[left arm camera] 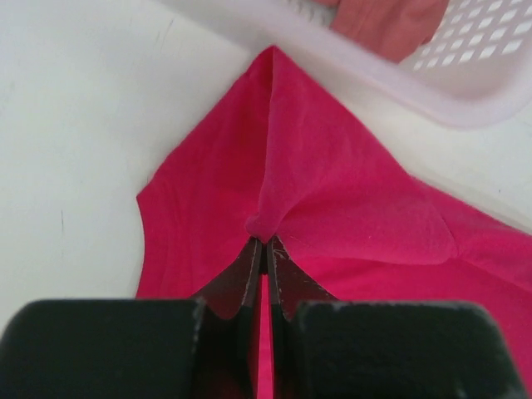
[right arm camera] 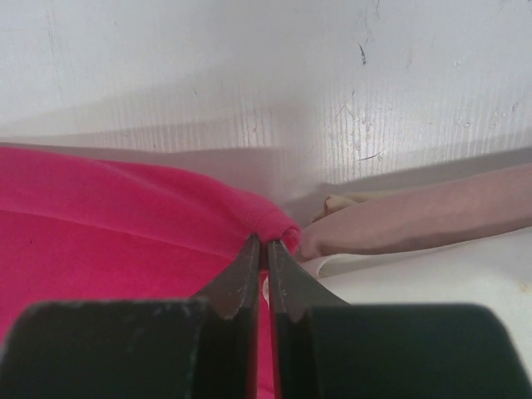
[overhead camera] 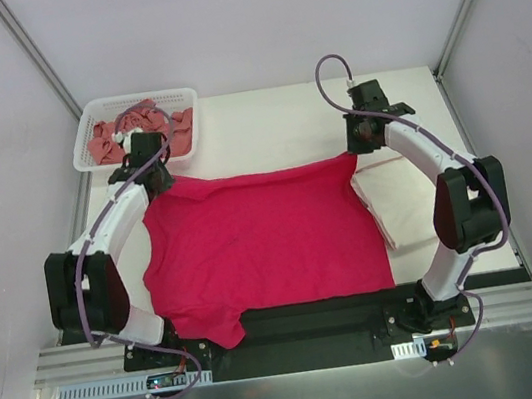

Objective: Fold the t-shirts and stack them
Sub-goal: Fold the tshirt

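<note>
Table point(overhead camera: 264, 124): white surface, carrying all items noted below.

Magenta t-shirt point(overhead camera: 262, 240): spread flat across the middle of the table between my two arms, with its near edge at my bases. Its far left corner lies just beside the basket; its far right corner touches the cream t-shirt.

Basket point(overhead camera: 138, 97): white mesh, at the far left corner of the table.

Cream t-shirt point(overhead camera: 397, 194): folded, on the table at the right edge of the magenta t-shirt, beneath my right forearm.

Salmon-pink t-shirt point(overhead camera: 110, 138): crumpled inside the basket.

Left gripper point(left arm camera: 264, 243): fingers pressed together, pinching the far left corner of the magenta t-shirt. The cloth rises in a ridge ahead of the tips.

Right gripper point(right arm camera: 266, 243): fingers pressed together on a bunched fold at the far right corner of the magenta t-shirt, just beside the cream t-shirt's pinkish edge.
</note>
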Motion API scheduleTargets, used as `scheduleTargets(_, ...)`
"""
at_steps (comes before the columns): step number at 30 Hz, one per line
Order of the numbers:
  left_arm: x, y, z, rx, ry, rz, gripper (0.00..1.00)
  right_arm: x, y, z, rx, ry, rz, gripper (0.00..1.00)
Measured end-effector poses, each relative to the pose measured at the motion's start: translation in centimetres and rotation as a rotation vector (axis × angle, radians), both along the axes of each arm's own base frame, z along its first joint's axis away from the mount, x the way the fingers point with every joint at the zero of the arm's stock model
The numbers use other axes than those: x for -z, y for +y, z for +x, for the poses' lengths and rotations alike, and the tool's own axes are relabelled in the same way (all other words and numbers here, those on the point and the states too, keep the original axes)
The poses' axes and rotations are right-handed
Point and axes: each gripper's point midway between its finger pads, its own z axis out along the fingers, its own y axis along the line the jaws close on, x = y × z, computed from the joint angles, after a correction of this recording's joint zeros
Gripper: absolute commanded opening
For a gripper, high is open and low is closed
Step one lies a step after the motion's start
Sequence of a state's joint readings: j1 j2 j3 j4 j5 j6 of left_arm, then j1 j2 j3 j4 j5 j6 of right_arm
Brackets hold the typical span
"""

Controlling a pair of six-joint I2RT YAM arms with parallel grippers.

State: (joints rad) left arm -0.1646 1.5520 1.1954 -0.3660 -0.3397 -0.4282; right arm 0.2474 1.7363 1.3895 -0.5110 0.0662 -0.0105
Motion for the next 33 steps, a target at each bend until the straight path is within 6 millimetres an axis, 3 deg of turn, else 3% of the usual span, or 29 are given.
scheduleTargets(7, 0.7, 0.0, -7.1, -0.054, -0.030, -0.112, 0.00, -1.4, -0.3, -0.5, -0.034, -0.028, -0.017, 0.07)
scheduleTargets(13, 1.0, -0.6, -11.1, -0.088, -0.077, -0.223, 0.00, -0.9, -0.9, -2.6, -0.054, -0.002, -0.034, 0.08)
scheduleTargets(24, 1.1, -0.8, -14.9, -0.140, -0.108, -0.318, 0.00, -1.0, -0.6, -4.8, -0.089, 0.008, -0.009, 0.10)
scheduleTargets(33, 5.1, -1.4, -18.1, -0.174, 0.047, -0.357, 0.01, 0.8, -0.2, -7.4, -0.120, 0.060, -0.015, 0.11)
